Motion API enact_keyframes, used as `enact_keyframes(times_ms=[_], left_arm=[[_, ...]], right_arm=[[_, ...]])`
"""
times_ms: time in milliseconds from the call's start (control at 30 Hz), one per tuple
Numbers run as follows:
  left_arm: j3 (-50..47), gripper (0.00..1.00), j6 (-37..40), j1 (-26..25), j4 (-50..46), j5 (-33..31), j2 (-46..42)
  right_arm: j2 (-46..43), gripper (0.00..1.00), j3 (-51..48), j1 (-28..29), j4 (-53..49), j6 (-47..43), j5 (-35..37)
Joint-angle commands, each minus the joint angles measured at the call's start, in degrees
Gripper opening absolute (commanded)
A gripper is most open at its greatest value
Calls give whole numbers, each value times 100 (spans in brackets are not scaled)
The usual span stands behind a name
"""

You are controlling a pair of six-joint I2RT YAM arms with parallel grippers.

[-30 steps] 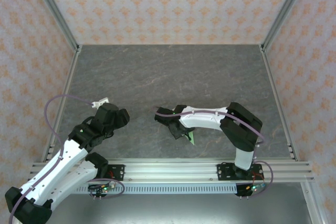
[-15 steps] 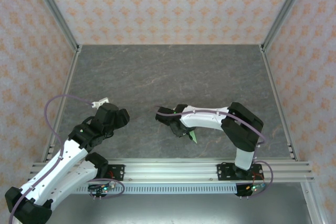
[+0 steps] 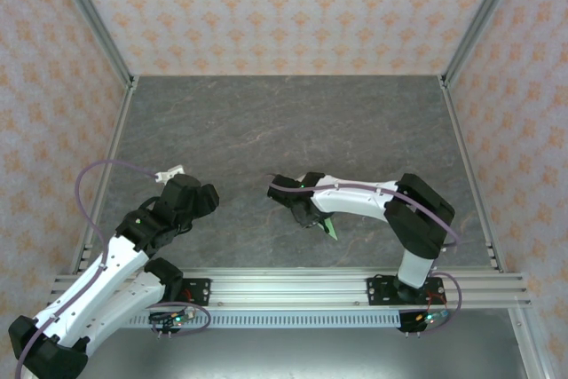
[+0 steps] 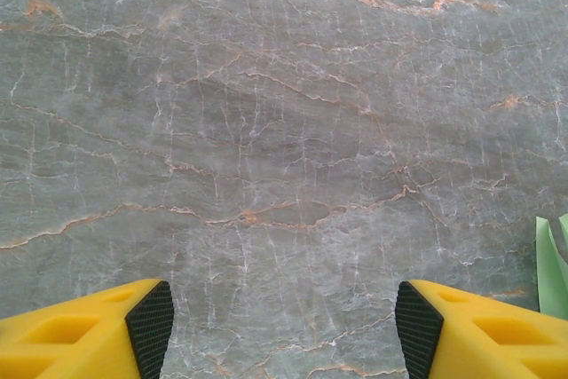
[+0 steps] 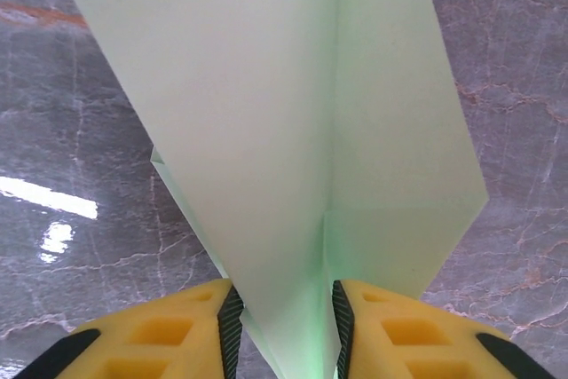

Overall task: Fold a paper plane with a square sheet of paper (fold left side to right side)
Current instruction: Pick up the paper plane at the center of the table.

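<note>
The right gripper [image 5: 286,308] closing on the paper plane [image 5: 266,113] (a pad on each side); left gripper [image 4: 284,326] wide apart, empty.

open tabletop [image 3: 293,122] behind, paper plane [image 3: 329,227] near front

The table top [image 3: 293,130] is a dark grey stone-like surface with thin pale and orange veins, and it takes the middle of the top view. Walls [image 3: 284,6] with pale pink wallpaper and an orange ornament pattern stand at the upper, left and right sides. Two grey metal posts [image 3: 89,15] run slantwise in the upper corners. A long aluminium rail [image 3: 293,288] lies across the lower part of the frame. In the right wrist view a bright reflection [image 5: 49,197] sits at the left on the stone.
</note>
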Motion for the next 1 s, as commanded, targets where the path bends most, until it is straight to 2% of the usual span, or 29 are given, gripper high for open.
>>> enact_keyframes(times_ms=[0,267,433,700,967], left_arm=[[-22,70,46,-28,-122,-183,15],[14,70,56,-28,-130,-187,17],[15,70,59,-29,-144,-178,16],[15,70,64,-27,-139,-172,15],[13,70,56,-23,-139,-164,15]], right_arm=[[-78,30,-90,-48,-102,-81,137],[-211,12,-88,-170,-146,-95,233],[-566,2,-119,-439,14,-186,-197],[-909,1,-397,-1239,427,-216,-1316],[-668,5,-457,-1628,488,-310,-1405]])
